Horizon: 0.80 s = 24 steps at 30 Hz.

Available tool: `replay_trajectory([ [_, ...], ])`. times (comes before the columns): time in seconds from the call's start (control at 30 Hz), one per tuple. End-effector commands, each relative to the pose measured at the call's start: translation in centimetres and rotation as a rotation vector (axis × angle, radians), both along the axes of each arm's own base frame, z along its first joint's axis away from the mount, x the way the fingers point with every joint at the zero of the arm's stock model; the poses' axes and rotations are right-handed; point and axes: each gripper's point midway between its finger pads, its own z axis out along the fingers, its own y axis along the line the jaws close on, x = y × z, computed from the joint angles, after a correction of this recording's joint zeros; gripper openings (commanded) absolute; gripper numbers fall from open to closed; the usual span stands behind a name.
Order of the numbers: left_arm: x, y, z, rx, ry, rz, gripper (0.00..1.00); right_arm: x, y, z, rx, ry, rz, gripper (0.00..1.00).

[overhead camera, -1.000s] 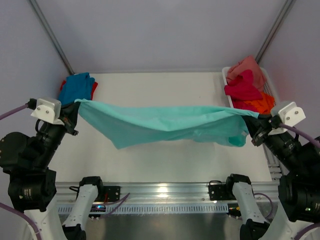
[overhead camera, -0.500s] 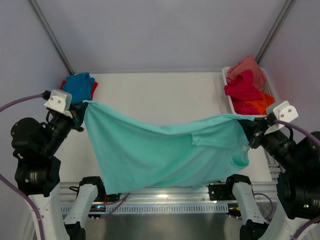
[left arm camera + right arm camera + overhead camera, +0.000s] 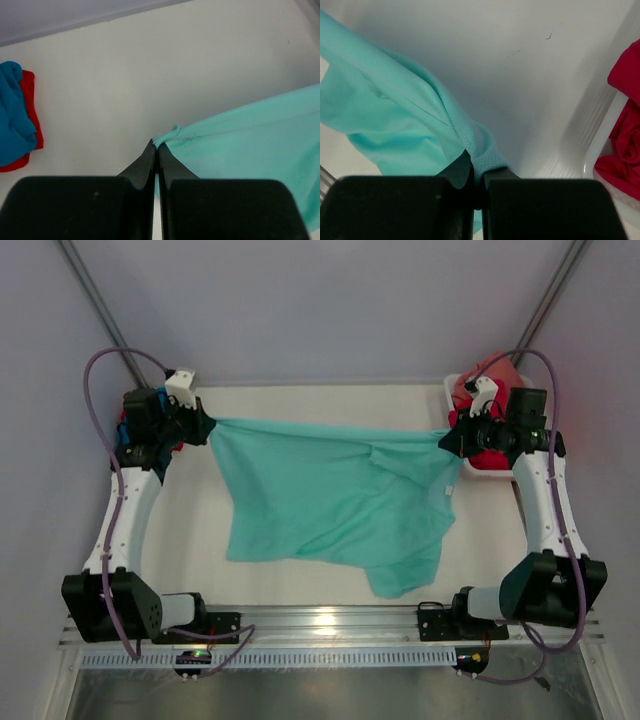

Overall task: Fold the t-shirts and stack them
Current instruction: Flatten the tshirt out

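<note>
My left pincer point(image 3: 208, 424) and right pincer point(image 3: 443, 440) each clamp a top corner of the mint-teal tee point(image 3: 330, 495), stretched across mid-frame, no fold made. Blue tee point(image 3: 12, 120) sits upper left; red tee point(image 3: 625, 75) waits in the basket point(image 3: 604, 136).

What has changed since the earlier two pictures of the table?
Both arms stretched out to the far side of the table. The left gripper and right gripper carried the mint-teal t-shirt there by its edge; the cloth, earlier bunched in the air between them, now spreads open toward the near edge. Nothing was let go: both remain shut on it. The blue t-shirt, red t-shirt and basket stayed in place.
</note>
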Motion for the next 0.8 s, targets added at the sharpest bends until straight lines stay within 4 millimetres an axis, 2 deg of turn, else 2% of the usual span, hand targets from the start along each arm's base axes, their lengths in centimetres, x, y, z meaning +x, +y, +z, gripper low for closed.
replay_trajectory([
  [0.0, 4.2, 0.9, 1.5, 0.016, -0.150, 0.029, 0.00, 3.8, 0.0, -0.8, -0.073, -0.110, 0.105, 0.03],
  [0.03, 5.5, 1.0, -0.3, 0.016, -0.118, 0.035, 0.00, 4.8, -0.2, -1.4, -0.095, -0.114, 0.102, 0.03],
  [0.07, 6.3, 1.2, -0.9, 0.029, -0.118, 0.038, 0.00, 5.7, -0.4, -2.3, -0.110, -0.100, 0.080, 0.03],
  [0.1, 7.7, 1.3, -2.2, 0.033, -0.109, 0.047, 0.00, 7.2, -0.9, -4.0, -0.151, -0.076, 0.053, 0.03],
  [0.17, 9.3, 1.7, -3.0, 0.038, -0.100, 0.064, 0.00, 8.5, -1.2, -5.0, -0.192, -0.073, 0.040, 0.03],
  [0.2, 10.1, 1.8, -3.6, 0.033, -0.088, 0.072, 0.00, 9.7, -1.7, -6.3, -0.225, -0.061, 0.012, 0.03],
  [0.3, 12.7, 1.7, -6.4, 0.023, -0.023, 0.064, 0.00, 11.5, -0.9, -7.2, -0.242, -0.057, 0.025, 0.03],
  [0.33, 13.2, 1.7, -7.1, 0.031, -0.010, 0.067, 0.00, 12.2, -0.4, -8.9, -0.239, -0.022, 0.038, 0.03],
  [0.37, 14.3, 1.8, -8.5, 0.035, 0.015, 0.066, 0.00, 13.1, -0.3, -8.6, -0.234, -0.028, 0.038, 0.03],
  [0.4, 14.8, 1.8, -9.2, 0.051, 0.020, 0.063, 0.00, 13.6, -0.2, -9.2, -0.228, -0.013, 0.038, 0.03],
  [0.43, 15.3, 1.9, -9.9, 0.064, 0.032, 0.062, 0.00, 14.2, 0.0, -11.1, -0.225, 0.027, 0.045, 0.03],
  [0.47, 15.9, 2.2, -11.8, 0.078, 0.067, 0.065, 0.00, 15.2, 0.1, -10.8, -0.237, 0.017, 0.045, 0.03],
  [0.5, 16.8, 2.1, -11.3, 0.111, 0.045, 0.051, 0.00, 15.9, 0.0, -11.1, -0.250, 0.024, 0.038, 0.03],
  [0.53, 17.3, 2.4, -11.8, 0.138, 0.057, 0.054, 0.00, 16.4, -0.2, -11.5, -0.267, 0.030, 0.032, 0.03],
  [0.57, 17.5, 3.0, -12.8, 0.172, 0.085, 0.075, 0.00, 17.8, -0.4, -11.5, -0.295, 0.023, 0.019, 0.03],
  [0.63, 19.0, 3.2, -13.8, 0.205, 0.096, 0.078, 0.00, 19.8, -0.8, -10.3, -0.327, -0.024, -0.009, 0.03],
  [0.67, 19.3, 3.5, -14.3, 0.224, 0.112, 0.097, 0.01, 20.5, -1.2, -10.9, -0.354, -0.024, -0.034, 0.03],
  [0.73, 20.7, 3.8, -15.8, 0.252, 0.158, 0.115, 0.01, 22.5, -1.7, -9.7, -0.374, -0.087, -0.080, 0.03],
  [0.77, 20.2, 3.7, -17.4, 0.267, 0.230, 0.111, 0.01, 23.5, -2.1, -9.9, -0.400, -0.105, -0.110, 0.03],
])
